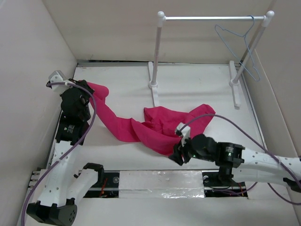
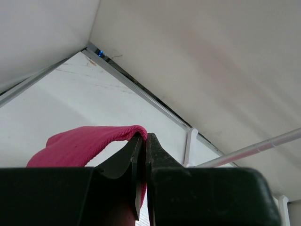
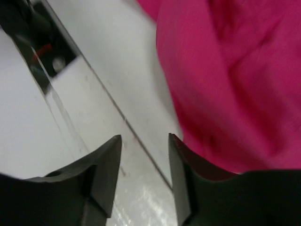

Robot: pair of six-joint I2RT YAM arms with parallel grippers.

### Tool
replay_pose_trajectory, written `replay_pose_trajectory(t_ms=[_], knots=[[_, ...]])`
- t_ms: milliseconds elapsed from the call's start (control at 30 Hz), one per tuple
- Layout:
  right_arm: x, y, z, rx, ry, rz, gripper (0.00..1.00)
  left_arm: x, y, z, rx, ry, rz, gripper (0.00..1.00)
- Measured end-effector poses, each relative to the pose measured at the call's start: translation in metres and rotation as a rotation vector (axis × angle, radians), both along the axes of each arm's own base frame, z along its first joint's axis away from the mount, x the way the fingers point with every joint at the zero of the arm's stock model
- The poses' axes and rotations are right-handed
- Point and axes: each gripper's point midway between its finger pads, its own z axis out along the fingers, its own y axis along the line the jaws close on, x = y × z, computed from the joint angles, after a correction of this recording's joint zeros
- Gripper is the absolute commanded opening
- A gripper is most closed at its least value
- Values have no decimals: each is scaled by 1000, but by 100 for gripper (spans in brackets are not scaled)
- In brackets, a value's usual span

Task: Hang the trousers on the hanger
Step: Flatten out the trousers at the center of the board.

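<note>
The magenta trousers [image 1: 157, 123] lie crumpled across the table, one leg running back left. My left gripper [image 1: 87, 92] is shut on the end of that leg, and the left wrist view shows pink cloth [image 2: 80, 143] pinched between its closed jaws [image 2: 145, 136]. My right gripper [image 1: 178, 154] is open at the near edge of the bunched cloth. In the right wrist view its tips [image 3: 145, 139] hover over bare table, with the trousers [image 3: 225, 70] beside the right finger. The pale-blue wire hanger [image 1: 241, 43] hangs on the rack's bar at the back right.
A rack with white posts and a silver bar [image 1: 211, 18] stands at the back; its bar also shows in the left wrist view [image 2: 256, 149]. White walls enclose the table. A shiny taped strip [image 1: 160, 184] runs along the near edge. Purple cables trail from both arms.
</note>
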Motion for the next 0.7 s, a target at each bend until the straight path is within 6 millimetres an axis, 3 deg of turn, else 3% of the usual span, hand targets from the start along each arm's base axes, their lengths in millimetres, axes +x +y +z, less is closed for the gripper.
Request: replay_pose_trajectory(t_ms=[100, 167, 367, 467, 700], knots=[[-28, -6, -51, -158, 88, 18, 59, 0, 0, 0, -1, 0, -1, 0], [-29, -14, -67, -223, 113, -28, 58, 0, 1, 0, -1, 0, -2, 0], [-17, -22, -93, -332, 136, -155, 57, 1, -1, 0, -2, -1, -11, 0], [-15, -23, -107, -417, 150, -183, 51, 1, -3, 0, -6, -2, -20, 0], [-3, -24, -126, -485, 181, -232, 50, -1, -4, 3, -14, -13, -32, 0]])
